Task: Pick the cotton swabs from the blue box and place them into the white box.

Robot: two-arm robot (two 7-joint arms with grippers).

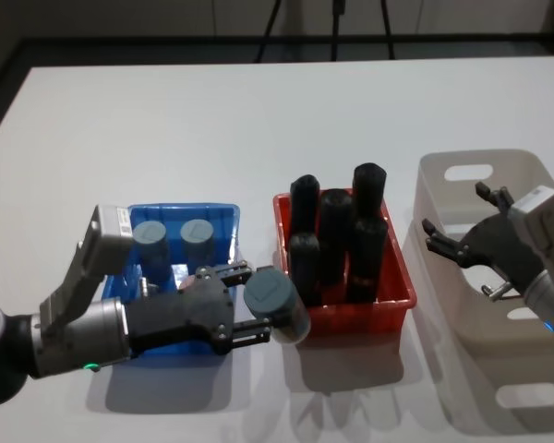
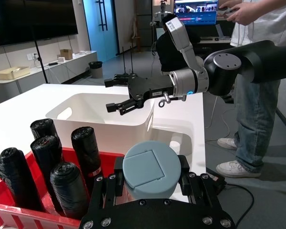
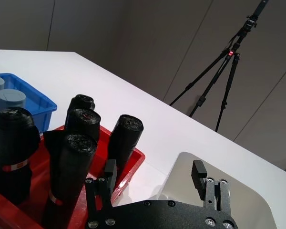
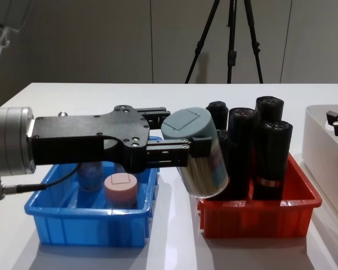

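Note:
My left gripper (image 1: 258, 303) is shut on a grey-blue-lidded tub of cotton swabs (image 1: 279, 303), held tilted above the table between the blue box (image 1: 223, 218) and the red tray. The chest view shows the same held tub (image 4: 196, 151) in front of the black rolls. Two more grey-blue tubs (image 1: 150, 242) (image 1: 196, 234) stand in the blue box, and a pink one (image 4: 121, 188) sits near its front wall. My right gripper (image 1: 457, 218) hangs open over the far-left part of the white box (image 1: 499, 166), with nothing between its fingers (image 2: 115, 108).
A red tray (image 1: 351, 318) with several upright black rolls (image 1: 334, 231) stands between the blue box and the white box. Behind the trays lies bare white table (image 1: 212, 129). A person (image 2: 257, 100) stands beyond the table's end; a tripod (image 4: 228, 39) stands behind the table.

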